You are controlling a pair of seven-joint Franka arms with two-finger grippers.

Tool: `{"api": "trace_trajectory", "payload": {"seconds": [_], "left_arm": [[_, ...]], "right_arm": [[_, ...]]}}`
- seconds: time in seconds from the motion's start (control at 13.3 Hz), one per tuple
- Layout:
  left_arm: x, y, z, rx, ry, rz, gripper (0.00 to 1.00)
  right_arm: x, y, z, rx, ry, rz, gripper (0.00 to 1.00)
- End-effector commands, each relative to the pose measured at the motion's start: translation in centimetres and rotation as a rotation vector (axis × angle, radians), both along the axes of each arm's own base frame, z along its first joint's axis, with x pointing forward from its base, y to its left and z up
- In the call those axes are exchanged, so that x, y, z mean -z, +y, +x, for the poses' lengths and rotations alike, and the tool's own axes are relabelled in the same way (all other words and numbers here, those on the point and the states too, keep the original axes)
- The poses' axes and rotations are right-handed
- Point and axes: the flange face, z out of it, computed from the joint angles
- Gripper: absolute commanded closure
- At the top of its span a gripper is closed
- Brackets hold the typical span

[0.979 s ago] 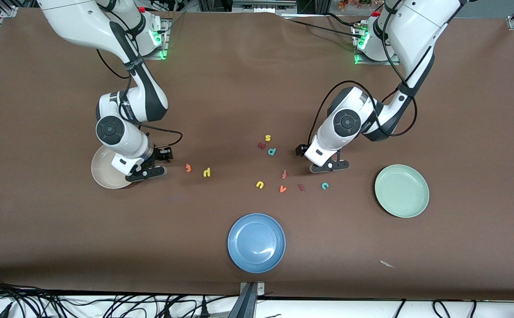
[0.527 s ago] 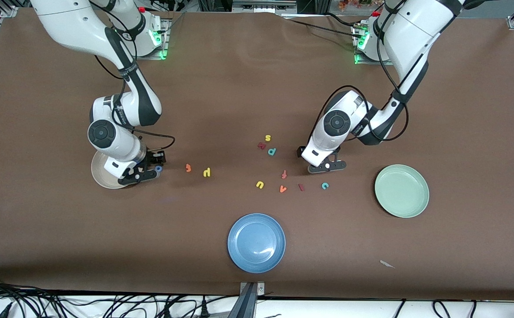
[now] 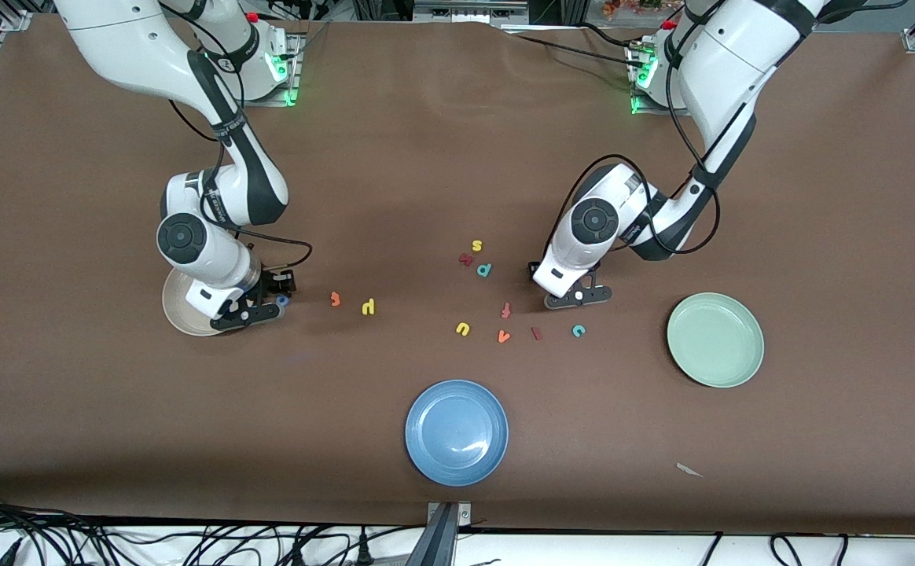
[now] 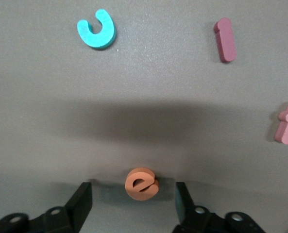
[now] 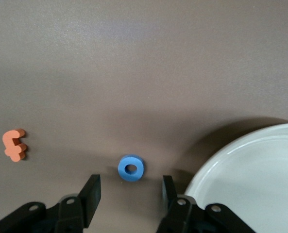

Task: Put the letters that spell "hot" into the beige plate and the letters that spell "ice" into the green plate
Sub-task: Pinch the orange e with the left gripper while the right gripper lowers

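Note:
My left gripper (image 4: 133, 190) is low over the table, open, with the orange e (image 4: 141, 183) lying flat between its fingers and a gap on each side. In the front view my left gripper (image 3: 577, 296) hides the e. Nearer the front camera lie the teal c (image 3: 578, 330) and dark red i (image 3: 536, 333). My right gripper (image 5: 131, 182) is open around the blue o (image 5: 130, 168), which lies flat just off the beige plate (image 5: 241, 160). The orange t (image 3: 335, 298) and yellow h (image 3: 368, 306) lie beside the o (image 3: 281, 299). The green plate (image 3: 714, 339) holds nothing.
Spare letters are scattered mid-table: yellow s (image 3: 476, 246), teal p (image 3: 484, 270), red f (image 3: 506, 310), yellow u (image 3: 462, 328), orange v (image 3: 504, 336). A blue plate (image 3: 456, 431) sits nearest the front camera. The right arm covers much of the beige plate (image 3: 182, 310).
My left gripper shifted slightly toward the right arm's end and its jaws have narrowed around the e. My right arm moved toward the beige plate, uncovering the o, then stayed put.

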Motion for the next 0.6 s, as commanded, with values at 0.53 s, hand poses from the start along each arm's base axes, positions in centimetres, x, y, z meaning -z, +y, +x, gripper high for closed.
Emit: {"api": "trace_trajectory", "payload": {"seconds": [0.53], "left_arm": [[0.26,-1.40,0.53,-0.023,-0.025,0.007,0.50]], "right_arm": [[0.84,0.38,0.05,-0.006,-0.015,0.005,0.34]]}}
